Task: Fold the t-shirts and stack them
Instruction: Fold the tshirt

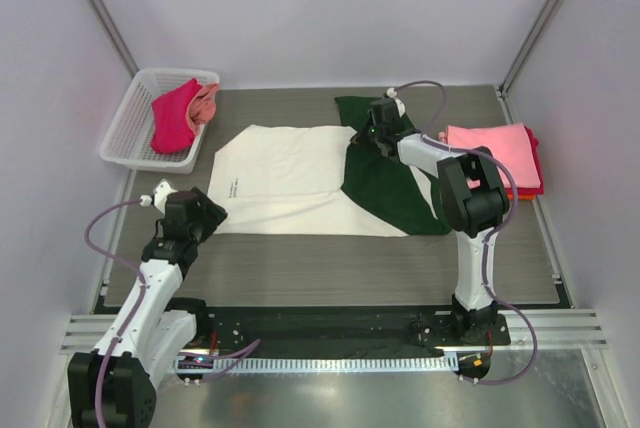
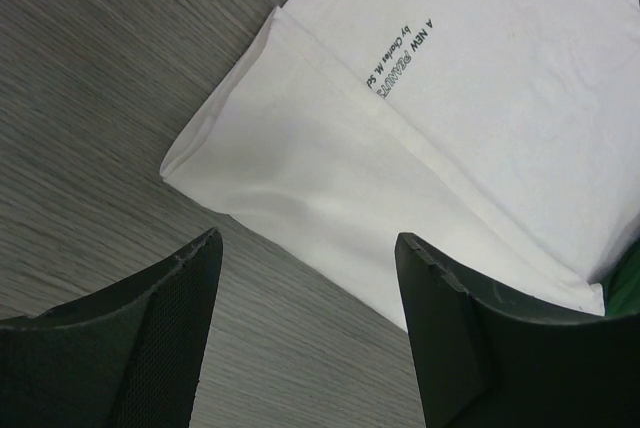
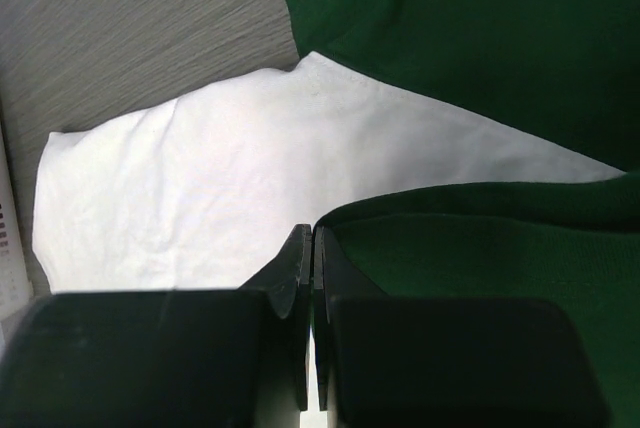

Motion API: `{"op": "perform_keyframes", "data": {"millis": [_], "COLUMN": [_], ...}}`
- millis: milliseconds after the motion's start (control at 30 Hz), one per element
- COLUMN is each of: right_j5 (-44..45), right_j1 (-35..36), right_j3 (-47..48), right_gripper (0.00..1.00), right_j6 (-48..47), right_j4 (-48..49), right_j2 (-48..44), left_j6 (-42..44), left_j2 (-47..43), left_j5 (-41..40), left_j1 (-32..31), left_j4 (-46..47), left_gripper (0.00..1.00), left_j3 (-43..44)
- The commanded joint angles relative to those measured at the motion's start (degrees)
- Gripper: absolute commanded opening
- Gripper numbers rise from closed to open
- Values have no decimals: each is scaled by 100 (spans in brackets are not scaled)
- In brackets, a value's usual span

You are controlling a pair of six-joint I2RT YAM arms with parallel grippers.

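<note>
Item in work: cream cotton t-shirt with dark green sleeves [image 1: 290, 183]; spread across the middle of the grey wood-grain table [image 1: 330, 268], hem end toward the left arm, sleeve end toward the right arm, small dark lettering near the hem.
Sleeve cloth: dark green sleeve [image 1: 400, 198]; draped loosely over the shirt's right end, not flat.
Right gripper [image 3: 308, 240]: jaws pressed together, tips at the edge of a raised green fold; cloth pinched.
Left gripper [image 2: 305, 248]: jaws wide apart, nothing between them; poised just beside the shirt's near hem corner.
Finished stack: folded pink t-shirt [image 1: 492, 148] on top of red and orange layers, at the table's right edge, close behind the right arm.
Waiting stock: magenta t-shirt [image 1: 172, 120], crumpled with a paler pink one in the white plastic mesh basket [image 1: 125, 138], far left corner.
Stage, as judged: early fold of the cream shirt, sleeves being turned in; body's near side already folded over.
Risk, slip: thin cloth sliding from tight tips mid-fold, leaving the sleeve bunched.
Risk, drag: one-sided pull skewing the whole shirt, since the hem corner lies unpinned.
Risk, stack: right arm's elbow brushing the pink pile on any swing outward.
Risk, pick-up: left jaws catching only the top layer at the doubled hem edge.
</note>
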Motion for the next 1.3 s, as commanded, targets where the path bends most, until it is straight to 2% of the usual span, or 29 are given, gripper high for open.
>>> {"op": "perform_keyframes", "data": {"millis": [0,333,367,400,433,467,533,633,733,933,967,1067,1133,1267], "right_j5": [-205,-460,-469,-443,-417,-364,-232,-48,539,1805,2086,2369,2422,2589], "right_j1": [95,271,289,298,298,298,298,298,298,298,289,298,298,289], "right_j3": [404,616,598,598,590,546,441,63,-735,-2906,-3500,-4643,-5077,-5755], "right_gripper": [1,2,5,12,24,50,61,62,62,61,60,60,61,62], "right_j6": [-204,-432,-433,-433,-424,-424,-476,-529,-529,172,330,893,1149,1386], "right_j4": [82,135,135,135,118,83,82,56,47,-532,-663,-691,-752,-1217], "right_j2": [219,370,369,352,326,247,115,-411,-1324,-3521,-3794,-4945,-5734,-6625], "left_j6": [-16,1,10,10,10,2,2,28,80,63,63,-33,-95,-279], "left_j2": [61,158,140,140,149,158,175,158,97,-106,-132,-176,-203,-211], "left_j5": [116,142,142,133,133,125,125,116,107,28,2,-34,-34,-25], "left_j1": [23,14,23,23,14,23,23,23,23,32,32,32,32,32], "left_j4": [239,275,266,266,274,275,275,274,240,108,73,2,-50,-165], "left_gripper": [71,71,71,71,71,71,71,71,72,72,72,72,72,72], "left_j3": [96,96,78,87,78,87,96,96,96,34,26,26,8,-18]}}
